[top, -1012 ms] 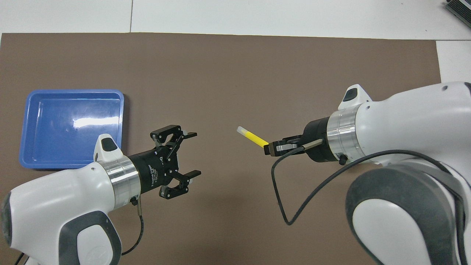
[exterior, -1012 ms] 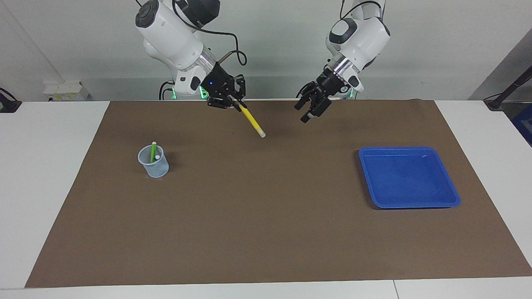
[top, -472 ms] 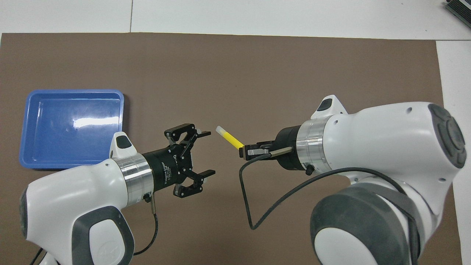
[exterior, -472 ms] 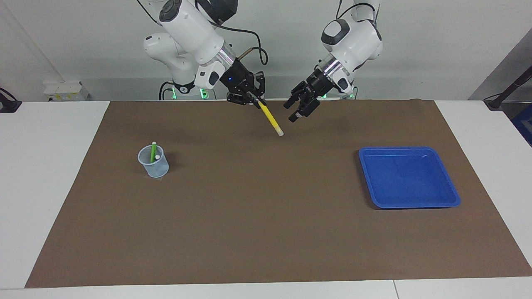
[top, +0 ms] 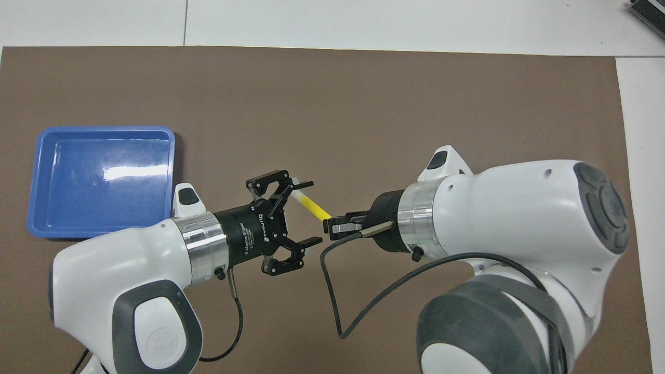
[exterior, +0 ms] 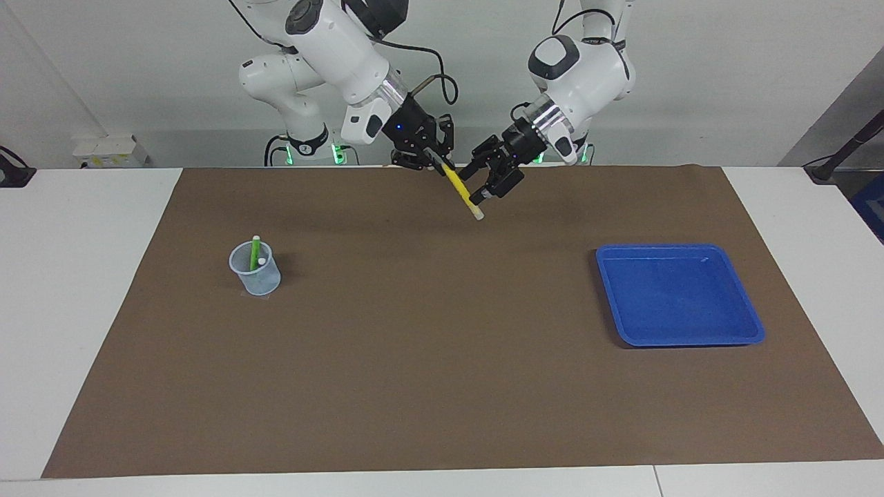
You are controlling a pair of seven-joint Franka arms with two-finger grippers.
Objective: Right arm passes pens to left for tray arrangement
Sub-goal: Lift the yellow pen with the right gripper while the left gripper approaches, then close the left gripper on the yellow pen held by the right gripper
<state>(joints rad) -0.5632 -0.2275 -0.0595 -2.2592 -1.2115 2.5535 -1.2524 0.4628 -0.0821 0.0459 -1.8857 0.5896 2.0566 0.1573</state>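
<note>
Tabletop (exterior: 442,386), brown mat: I am reading the job as barely begun. The blue tray (exterior: 680,295) is sitting toward the left arm's end with nothing lying in it. The translucent cup (exterior: 255,270), toward the right arm's end, is showing a green pen (exterior: 255,251) standing inside; a second whitish tip is peeking beside it, colour not readable.

First handover is underway. My right gripper (exterior: 434,160) is pinching the yellow pen (exterior: 458,185) by its upper end, the whitish end slanting down toward 5 o'clock in the facing view, raised over the mat's robot-side edge. My left gripper (exterior: 487,185) is hanging spread, with the pen's lower end at its fingers; I judge it not yet gripped. Remaining: close, release, place in tray, then the other pens.

Views: the overhead is showing the pen tip sitting between the left gripper's spread fingers (top: 304,184), at about 10 o'clock from the right gripper's tips; it is missing the cup entirely. The facing view is giving height off the mat.
</note>
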